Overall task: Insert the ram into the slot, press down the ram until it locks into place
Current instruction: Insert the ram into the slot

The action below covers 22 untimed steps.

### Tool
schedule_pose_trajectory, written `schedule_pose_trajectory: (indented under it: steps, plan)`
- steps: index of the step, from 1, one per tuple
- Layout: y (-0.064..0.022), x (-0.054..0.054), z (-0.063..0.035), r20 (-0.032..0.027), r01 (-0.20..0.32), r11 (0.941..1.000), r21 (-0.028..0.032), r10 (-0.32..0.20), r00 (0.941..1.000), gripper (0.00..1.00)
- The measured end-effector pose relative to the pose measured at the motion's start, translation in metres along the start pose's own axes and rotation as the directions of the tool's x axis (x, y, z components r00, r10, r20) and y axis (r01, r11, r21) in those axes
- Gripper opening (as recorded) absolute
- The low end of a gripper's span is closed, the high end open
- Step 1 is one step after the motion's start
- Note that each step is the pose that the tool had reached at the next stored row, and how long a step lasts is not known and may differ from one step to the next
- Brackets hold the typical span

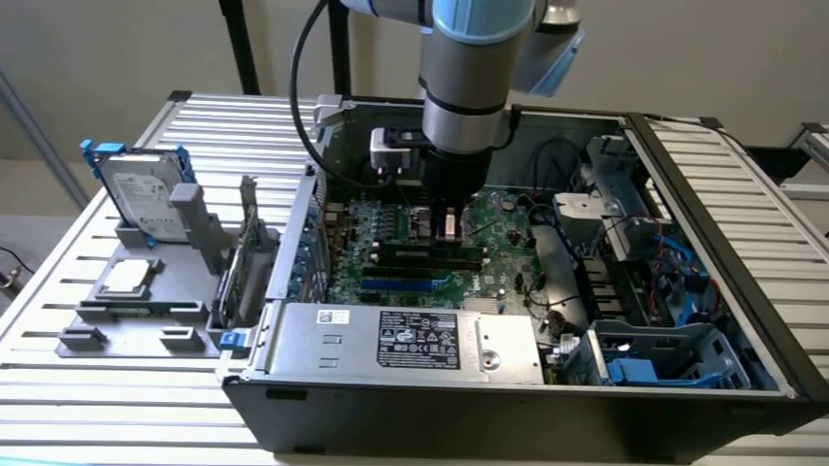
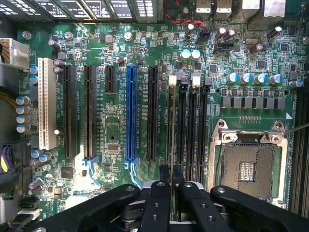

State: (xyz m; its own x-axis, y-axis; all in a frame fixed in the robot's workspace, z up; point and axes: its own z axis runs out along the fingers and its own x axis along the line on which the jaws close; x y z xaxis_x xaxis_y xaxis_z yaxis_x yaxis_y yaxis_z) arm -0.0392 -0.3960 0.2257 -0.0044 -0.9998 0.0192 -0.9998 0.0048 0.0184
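- open computer case (image 1: 518, 417) on the slatted bench, arm (image 1: 473, 58) reaching straight down into it over the motherboard (image 2: 116, 125).
- step in hand, as i read it: insertion. press-to-lock is not done, and the pale end latch i can see shows no sign of having closed on anything.
- gripper (image 2: 172, 202) is low over the bank of four black memory sockets, between the long blue slot (image 2: 131, 113) and the cpu socket (image 2: 248, 169).
- pincer: the two black fingers (image 2: 157, 208) are drawn in close, pinching the ram (image 2: 172, 145), with nothing but the board's thickness between them.
- the ram is edge-on to the wrist view, a thin line along the slot (image 2: 172, 79), the socket of the four nearest the blue one.
- cannot tell whether its lower edge has entered the slot or hangs just above.
- judgement: this step calls for the edge staying parallel to the slot and centred between its latches, then straight, even downward pressure without tilt.
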Motion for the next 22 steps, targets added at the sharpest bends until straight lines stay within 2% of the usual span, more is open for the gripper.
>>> schedule_pose_trajectory:
  steps: [22]
  plan:
    - [-0.0001, -0.0011, 0.0023, -0.0002, 0.0, 1.0, -0.0018, 0.0, 1.0, 0.13]
